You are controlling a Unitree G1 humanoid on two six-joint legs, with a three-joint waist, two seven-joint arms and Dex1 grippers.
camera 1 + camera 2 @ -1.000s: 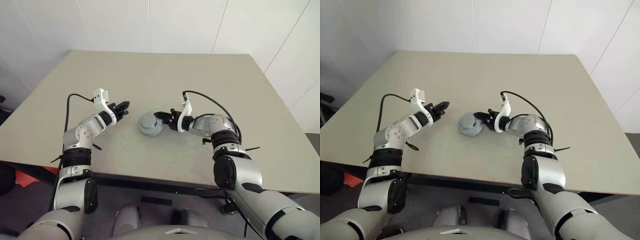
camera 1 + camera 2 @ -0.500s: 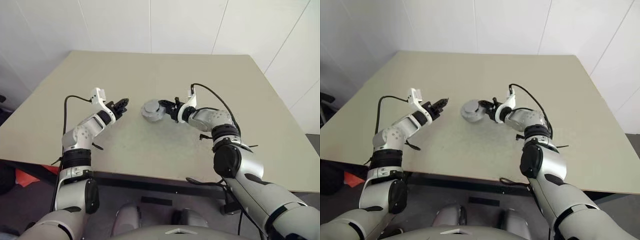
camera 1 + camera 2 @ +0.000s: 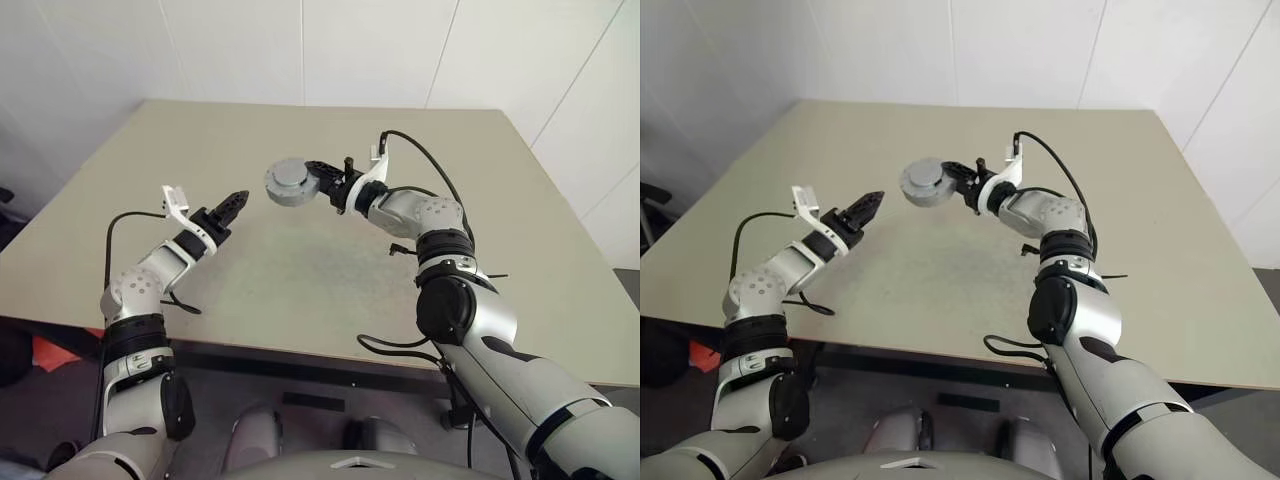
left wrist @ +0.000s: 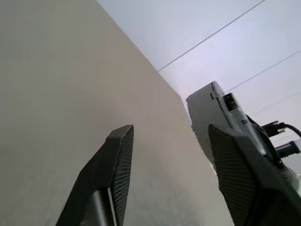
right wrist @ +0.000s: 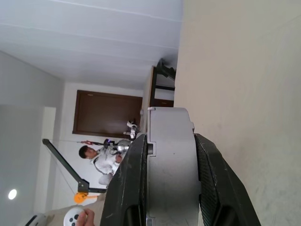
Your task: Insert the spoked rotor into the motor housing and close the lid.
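We see the right gripper (image 3: 322, 183) jaws clamped on the short round grey metal motor housing (image 3: 287, 182), held above the beige table (image 3: 300, 270); left gripper (image 3: 232, 205) jaws apart, empty.

The motor housing (image 3: 288, 182) is showing as smooth grey metal with a dull, matt sheen, its closed face plain. The table (image 3: 330, 270) is looking like a matt beige laminate, faintly speckled. The right gripper (image 3: 318, 182) is gripping in black matt plastic, and the left gripper's fingers (image 4: 117, 165) are showing finely ribbed black pads
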